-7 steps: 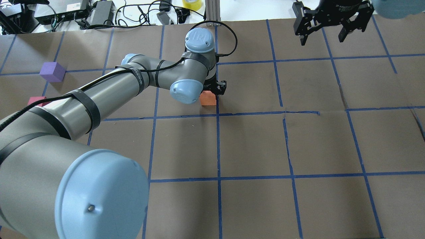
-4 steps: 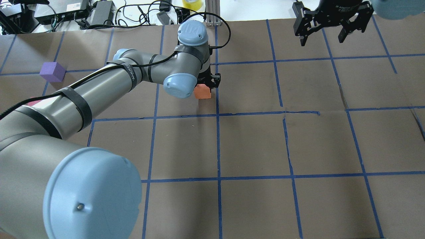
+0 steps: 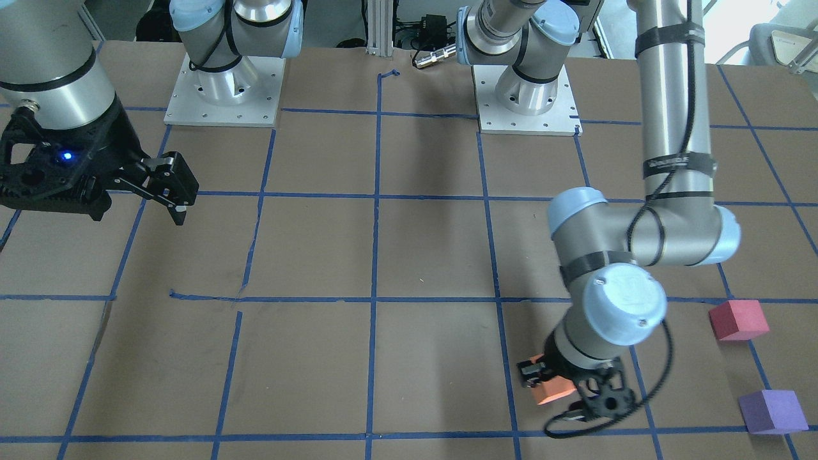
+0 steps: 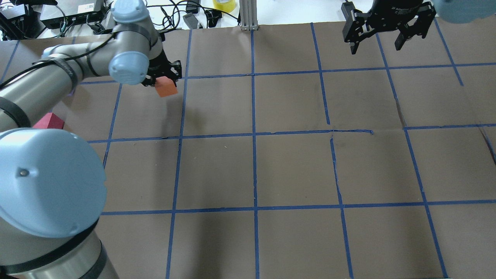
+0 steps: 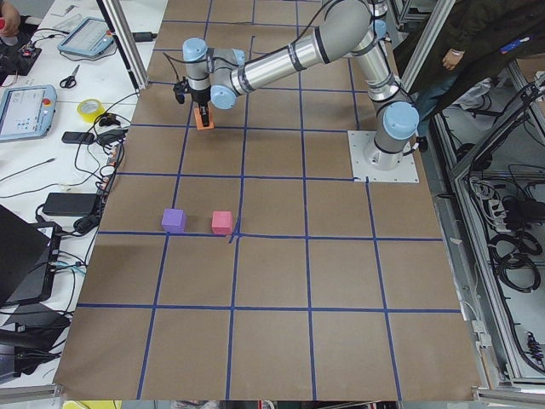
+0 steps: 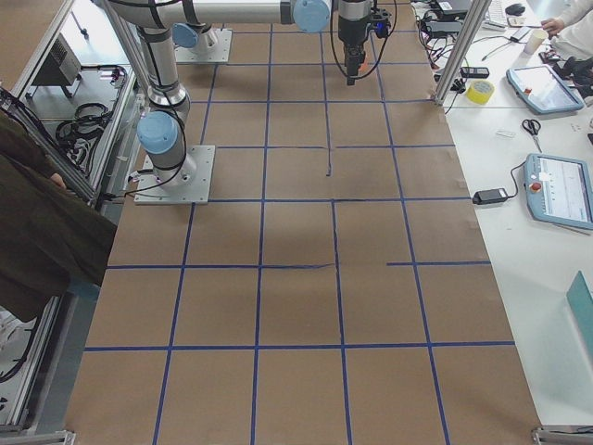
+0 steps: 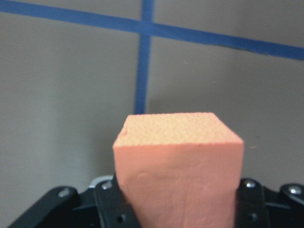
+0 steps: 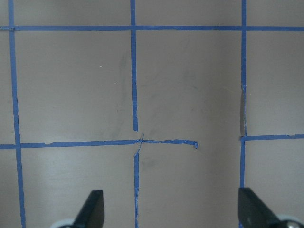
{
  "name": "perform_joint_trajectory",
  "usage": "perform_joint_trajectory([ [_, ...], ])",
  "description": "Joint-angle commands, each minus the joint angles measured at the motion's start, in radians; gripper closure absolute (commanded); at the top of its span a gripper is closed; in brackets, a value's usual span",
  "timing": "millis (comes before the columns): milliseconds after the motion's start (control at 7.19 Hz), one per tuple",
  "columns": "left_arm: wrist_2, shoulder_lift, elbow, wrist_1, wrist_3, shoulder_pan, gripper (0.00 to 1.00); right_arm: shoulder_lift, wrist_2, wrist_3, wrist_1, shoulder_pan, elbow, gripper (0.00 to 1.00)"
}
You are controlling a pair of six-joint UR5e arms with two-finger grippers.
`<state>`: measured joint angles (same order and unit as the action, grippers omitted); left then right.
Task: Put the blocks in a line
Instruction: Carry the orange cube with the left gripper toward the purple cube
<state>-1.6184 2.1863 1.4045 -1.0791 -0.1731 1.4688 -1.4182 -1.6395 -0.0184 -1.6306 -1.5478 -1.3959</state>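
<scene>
My left gripper (image 4: 164, 82) is shut on the orange block (image 4: 167, 90) and holds it above the table at the far left. The block fills the left wrist view (image 7: 178, 161) and also shows in the front view (image 3: 553, 391). The pinkish-red block (image 3: 738, 319) and the purple block (image 3: 771, 412) sit on the table further to my left, a small gap between them. In the overhead view the pinkish-red block (image 4: 48, 122) peeks out beside my arm, and the purple one is hidden behind it. My right gripper (image 4: 378, 38) is open and empty at the far right.
Blue tape lines (image 4: 254, 133) split the brown table into squares. Cables, boxes and a yellow tape roll (image 4: 224, 4) lie beyond the far edge. The two arm bases (image 3: 220, 89) stand at my side of the table. A person (image 5: 485, 34) stands near the bases.
My left gripper has lifted the orange block off the table's middle and carried it left and further away. My right gripper has not moved.
</scene>
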Motion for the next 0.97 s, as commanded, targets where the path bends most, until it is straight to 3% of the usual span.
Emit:
perform_joint_trajectory([
  [0,-0.011,-0.006,-0.123,-0.117,0.197,-0.168,1.0,-0.002,0.001,0.002,0.0,0.0,0.0,0.0],
  [417,-0.06,0.029,-0.175,-0.104,0.531,-0.359,1.0,-0.005,0.003,0.002,-0.002,0.0,-0.008,0.0],
  [835,-0.048,0.107,-0.274,-0.104,0.621,-0.467,1.0,-0.005,0.006,0.003,-0.002,0.0,-0.009,0.0],
])
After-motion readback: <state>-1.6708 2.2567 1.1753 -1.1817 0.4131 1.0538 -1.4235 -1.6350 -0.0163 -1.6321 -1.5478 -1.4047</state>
